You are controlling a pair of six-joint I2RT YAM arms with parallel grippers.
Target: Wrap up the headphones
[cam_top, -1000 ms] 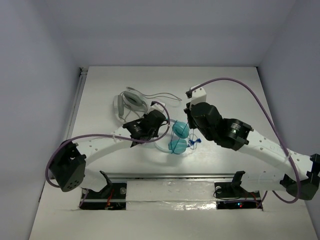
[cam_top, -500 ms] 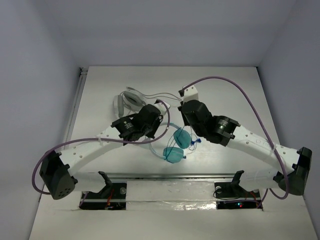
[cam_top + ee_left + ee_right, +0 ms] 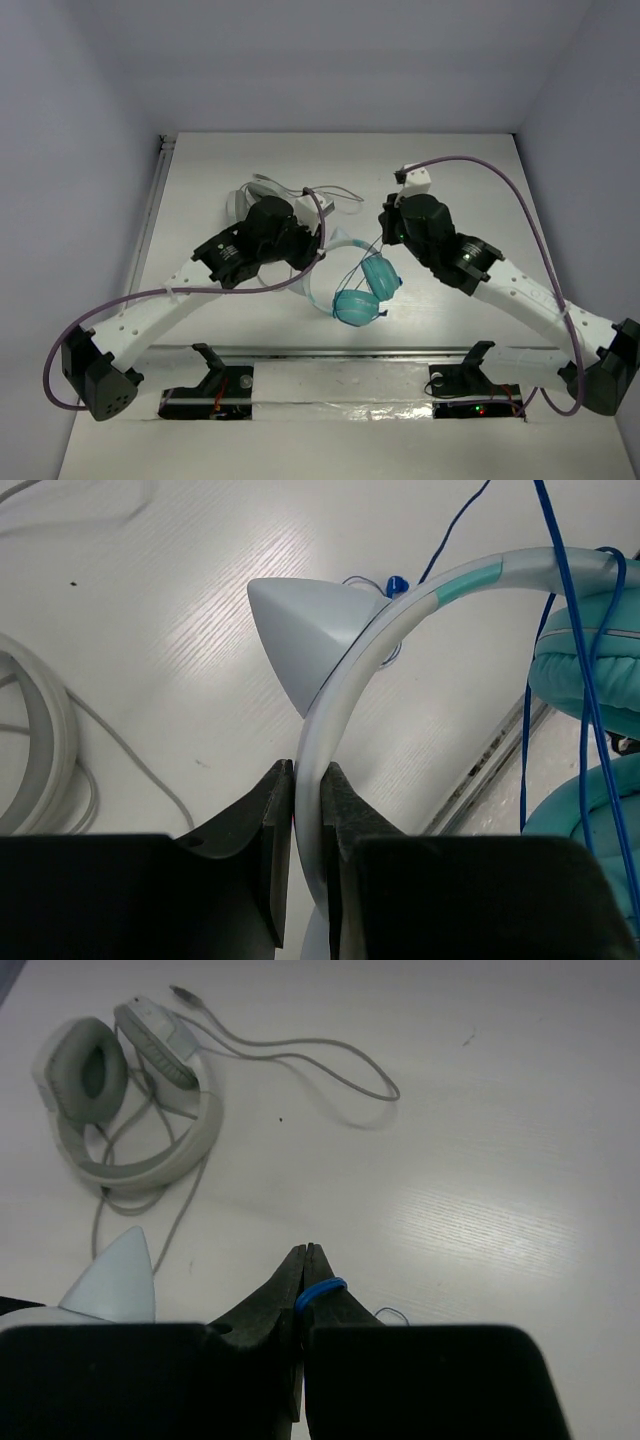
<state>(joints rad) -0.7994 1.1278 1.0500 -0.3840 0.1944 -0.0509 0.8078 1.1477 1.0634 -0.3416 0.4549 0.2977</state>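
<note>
The headphones hang above the table: two teal ear cups (image 3: 366, 290), a thin white headband (image 3: 345, 685) and a thin blue cord (image 3: 590, 670). My left gripper (image 3: 306, 775) is shut on the headband and holds the headphones up; the cups (image 3: 590, 650) hang at the right of the left wrist view. My right gripper (image 3: 308, 1260) is shut on the blue cord (image 3: 321, 1291), just right of the cups in the top view (image 3: 385, 235). Several cord strands run over the cups.
A second, grey-white headset (image 3: 262, 200) with a thin grey cable (image 3: 300, 1058) lies on the table at the back left, also in the right wrist view (image 3: 120, 1090). A metal rail (image 3: 340, 352) runs along the near table edge. Thick purple robot cables (image 3: 500, 180) arc over both arms.
My left gripper has moved up, lifting the headband. My right gripper moved left, then back to the right and away with the cord. The ear cups swung rightward.
</note>
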